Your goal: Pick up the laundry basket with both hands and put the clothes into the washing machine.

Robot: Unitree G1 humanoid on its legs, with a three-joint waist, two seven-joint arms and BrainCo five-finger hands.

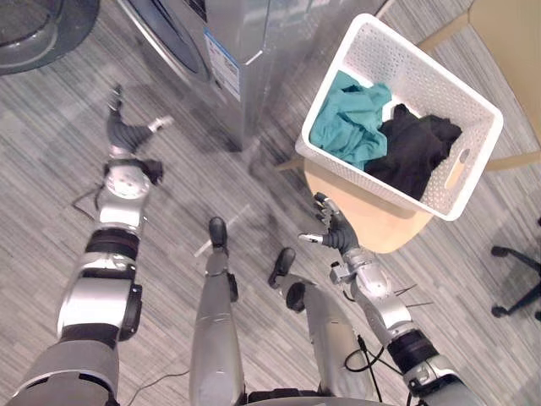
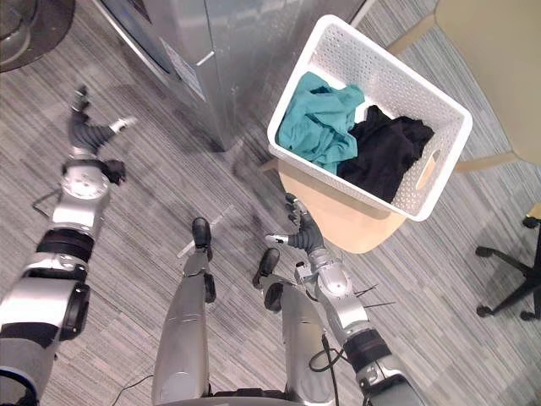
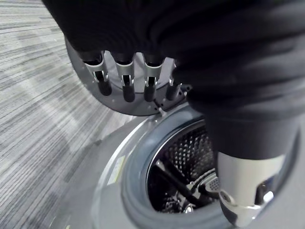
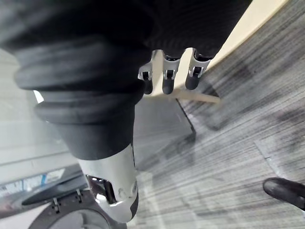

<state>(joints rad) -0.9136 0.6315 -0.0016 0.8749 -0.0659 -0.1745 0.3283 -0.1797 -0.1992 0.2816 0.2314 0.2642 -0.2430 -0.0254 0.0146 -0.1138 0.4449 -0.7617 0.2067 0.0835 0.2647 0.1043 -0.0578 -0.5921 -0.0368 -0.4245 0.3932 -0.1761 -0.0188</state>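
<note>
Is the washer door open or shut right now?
Open. The left wrist view looks past the left hand straight into the bare drum, and the door stands swung out beside the washing machine.

Head eyes: looked steeply down from above; both shared the washing machine (image 1: 241,51), laundry basket (image 1: 406,72), left hand (image 1: 125,128) and right hand (image 1: 336,228).
Left wrist: sat close behind its hand, facing past the fingers (image 3: 125,88) into the drum (image 3: 181,162).
Right wrist: sat close behind its hand, facing past the fingers toward the floor (image 4: 238,143) and wooden chair seat.
</note>
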